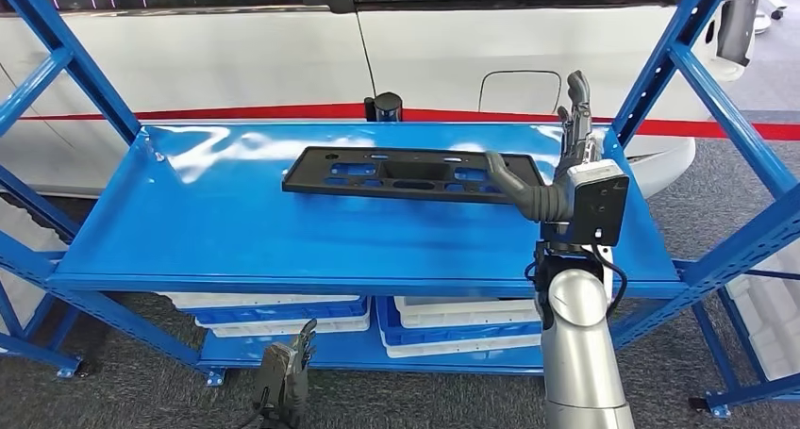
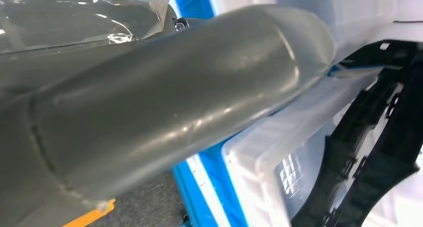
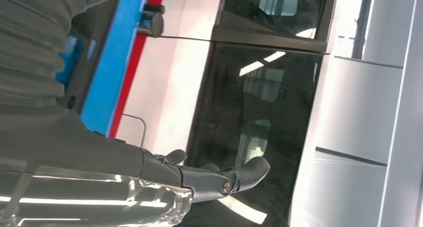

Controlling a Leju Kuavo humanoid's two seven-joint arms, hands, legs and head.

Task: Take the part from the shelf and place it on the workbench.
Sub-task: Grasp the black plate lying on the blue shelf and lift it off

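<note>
Nearest, the left hand hangs low by the bottom shelf's white plastic bins, fingers open and extended, nothing in it. Up comes the right hand, fingers straight and spread, thumb reaching over the near right end of the flat black plastic part — no grasp yet. That part lies on the blue metal shelf. Behind, a white vehicle. Everything's ahead: gripping, lifting, carrying to the workbench.

Black part, blue shelf, white bins.
</note>
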